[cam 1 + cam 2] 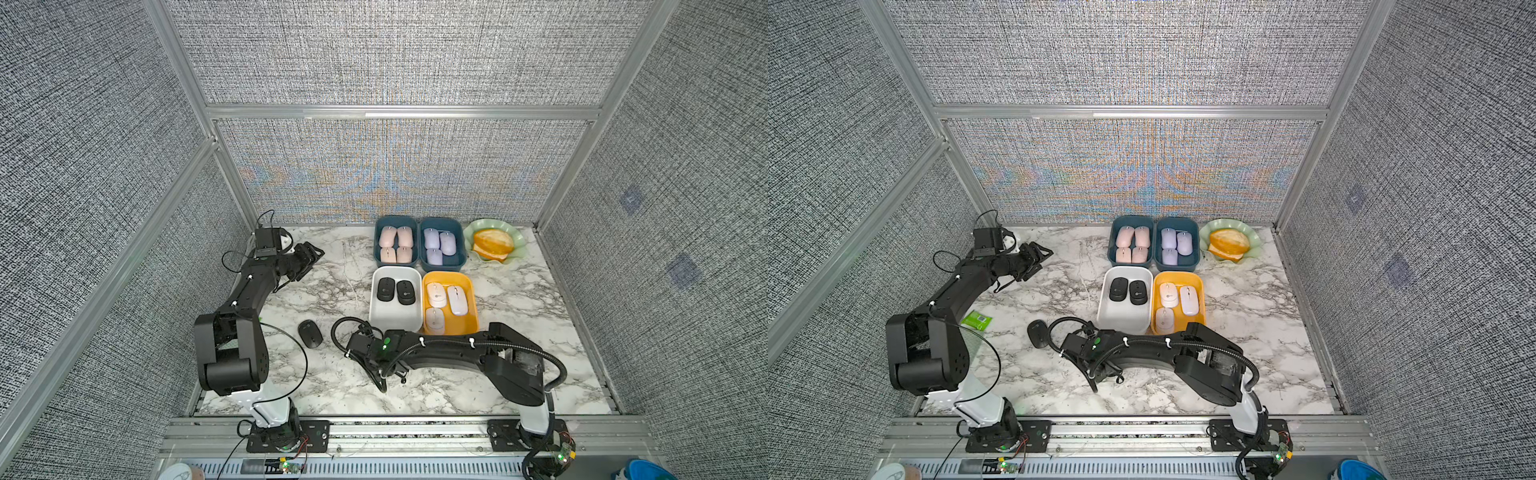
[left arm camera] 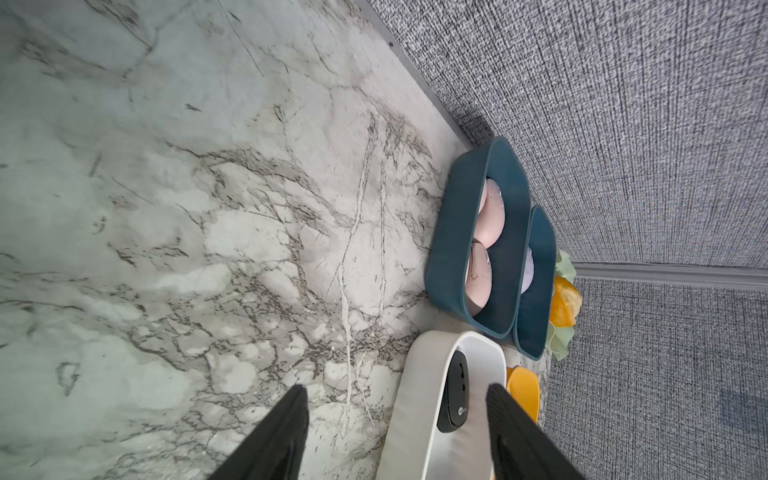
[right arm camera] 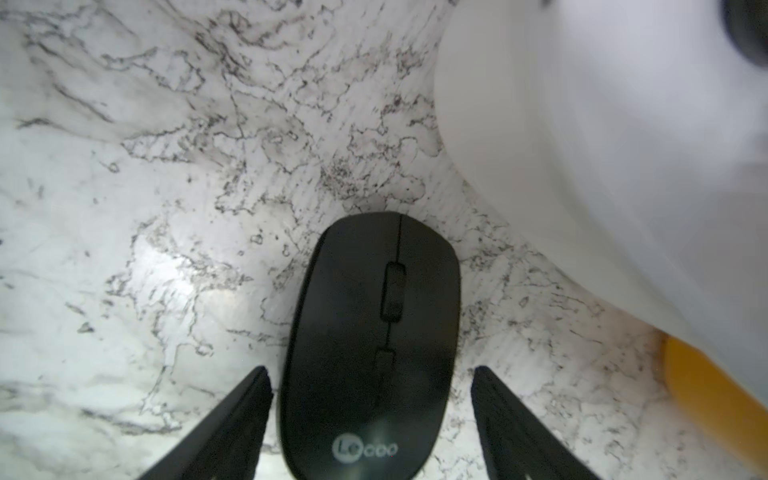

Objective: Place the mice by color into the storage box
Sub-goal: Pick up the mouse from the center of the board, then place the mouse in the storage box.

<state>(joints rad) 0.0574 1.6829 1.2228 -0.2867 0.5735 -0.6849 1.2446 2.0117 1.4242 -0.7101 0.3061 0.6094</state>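
Black mouse [image 3: 370, 345], flat and top side up on the marble table [image 3: 166, 208], just beside the rounded near corner of the white box [image 3: 582, 145]. Long axis in line with the right gripper [image 3: 370, 370]: wheel end pointing away from it, logo end lying between the fingers [image 3: 232, 424]. Set slightly aslant, nose leaning toward the white box. Matt black, smooth, oval; fine seam down the middle between the two buttons, scroll wheel set in that seam, small oblong button behind it, pale round logo with letters at the tail. Right fingers spread either side of the tail without a grip: clear strip of table on the flank nearer the white box, other flank too close to tell. Mouse and gripper both hidden under the right wrist [image 1: 370, 347] in both top views.

Second black mouse [image 1: 310, 333] [image 1: 1038, 332] free on open table to the left of that wrist, away from the boxes, long axis roughly from near edge to far wall. Two more black mice [image 1: 385, 289] side by side in the far half of the white box [image 1: 392, 320]. Pink mice [image 1: 388, 237] in one teal box [image 1: 377, 249], lilac mice [image 1: 447, 244] in its teal neighbour [image 1: 462, 251], white mice [image 1: 457, 300] in the yellow box [image 1: 473, 307].

Left gripper [image 2: 395, 385] [image 1: 312, 259]: fingers wide apart, nothing between them, above bare table at the far left, well apart from every mouse.
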